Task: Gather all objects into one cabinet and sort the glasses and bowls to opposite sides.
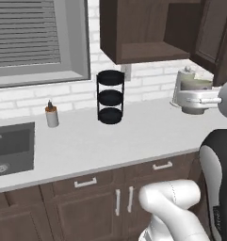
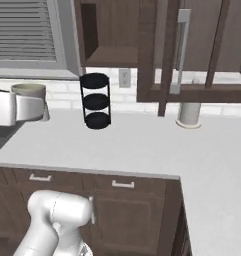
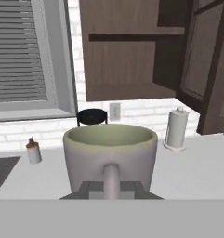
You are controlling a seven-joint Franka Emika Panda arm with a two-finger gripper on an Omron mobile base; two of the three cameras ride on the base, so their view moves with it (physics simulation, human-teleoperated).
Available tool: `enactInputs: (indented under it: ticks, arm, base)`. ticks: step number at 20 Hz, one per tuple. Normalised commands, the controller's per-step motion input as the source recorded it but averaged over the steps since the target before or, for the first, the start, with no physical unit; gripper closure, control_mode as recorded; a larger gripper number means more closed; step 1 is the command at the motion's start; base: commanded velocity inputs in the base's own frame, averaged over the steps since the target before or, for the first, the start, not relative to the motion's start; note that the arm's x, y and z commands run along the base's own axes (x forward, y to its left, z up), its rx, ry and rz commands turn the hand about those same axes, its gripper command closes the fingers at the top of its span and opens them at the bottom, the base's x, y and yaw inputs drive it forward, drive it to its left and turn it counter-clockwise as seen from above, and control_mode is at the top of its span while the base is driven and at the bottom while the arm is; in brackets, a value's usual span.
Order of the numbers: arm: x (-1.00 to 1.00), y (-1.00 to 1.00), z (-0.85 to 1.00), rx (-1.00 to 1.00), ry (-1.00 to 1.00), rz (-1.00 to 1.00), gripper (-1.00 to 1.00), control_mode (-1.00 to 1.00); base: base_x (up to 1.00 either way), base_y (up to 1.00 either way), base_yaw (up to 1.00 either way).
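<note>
The grey-beige mug is a round, straight-walled vessel with a pale greenish interior and a single handle; in the hand view that handle faces the camera and runs down between the finger tips of the end effector, which is clamped on the mug by the handle. The mug sits upright and appears to hold nothing. In the left base view the mug is carried at the end of the arm, above the worktop at the right side and below the open wall cabinet; in the right base view it shows at the far left edge, again clear of the worktop surface. The cabinet stands open in front of the mug in the hand view, its door swung out to the right; one shelf board crosses its interior, and the visible parts of the shelf board and the cabinet floor carry nothing. On the worktop against the white brick wall stand a black three-tier rack, its tiers bare, a small dispenser bottle beside the sink, and a paper towel roll on its holder. Whether the sink basin holds anything cannot be told.
</note>
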Motion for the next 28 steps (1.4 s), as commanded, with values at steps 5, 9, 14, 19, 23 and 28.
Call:
enactInputs:
  ticks: [5, 9, 14, 19, 23, 28]
  arm:
    - [0.00, 0.00, 0.00, 0.00, 0.00, 0.00, 1.00, 1.00]
    - [0.00, 0.00, 0.00, 0.00, 0.00, 0.00, 1.00, 1.00]
    - [0.00, 0.00, 0.00, 0.00, 0.00, 0.00, 1.00, 1.00]
    - [0.00, 0.00, 0.00, 0.00, 0.00, 0.00, 1.00, 1.00]
    - [0.00, 0.00, 0.00, 0.00, 0.00, 0.00, 1.00, 1.00]
    - [0.00, 0.00, 0.00, 0.00, 0.00, 0.00, 1.00, 1.00]
  base:
    - [-0.76, 0.07, -0.45]
    - [-0.62, 0.33, -0.61]
    - [-0.52, 0.38, -0.68]
    - [-0.25, 0.33, -0.74]
    - [-0.02, 0.22, -0.78]
    - [0.00, 0.17, -0.75]
